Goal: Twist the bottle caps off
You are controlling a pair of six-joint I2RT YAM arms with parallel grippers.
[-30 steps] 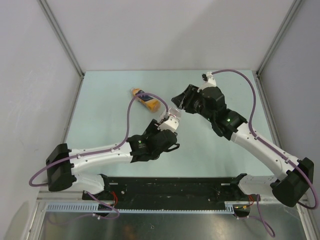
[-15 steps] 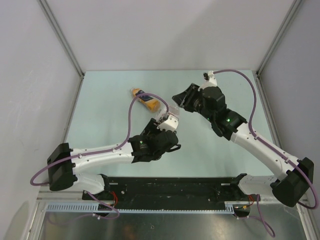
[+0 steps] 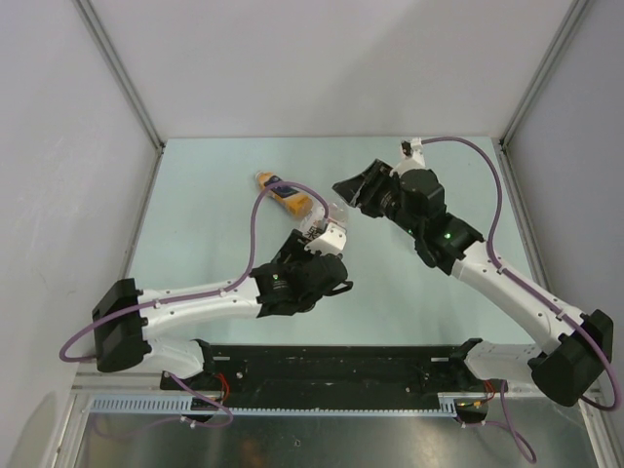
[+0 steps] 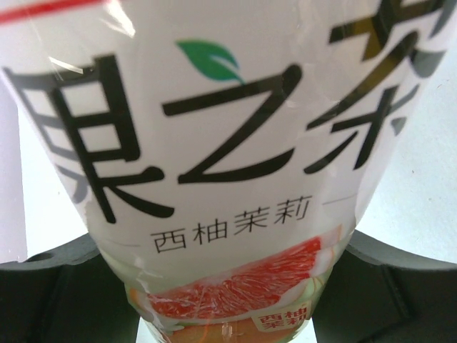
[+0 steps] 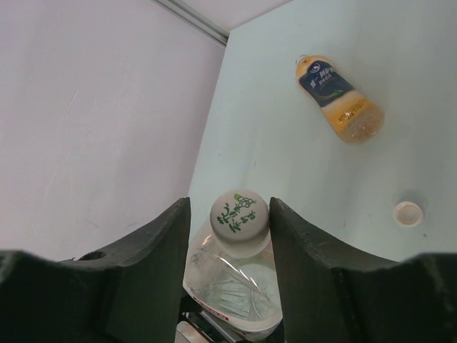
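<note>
The left gripper (image 3: pixel 328 232) pinches the clear bottle (image 4: pixel 228 143). The right gripper (image 5: pixel 228 229) is spread around the bottle cap (image 5: pixel 239 213) on top of it.

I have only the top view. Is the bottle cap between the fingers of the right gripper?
Observer: Yes. The right wrist view shows the cap of the bottle inside the right gripper, with a gap on one side.
Operator: Is any cap off somewhere?
Observer: One loose cap lies on the table, apart from the orange bottle.
</note>
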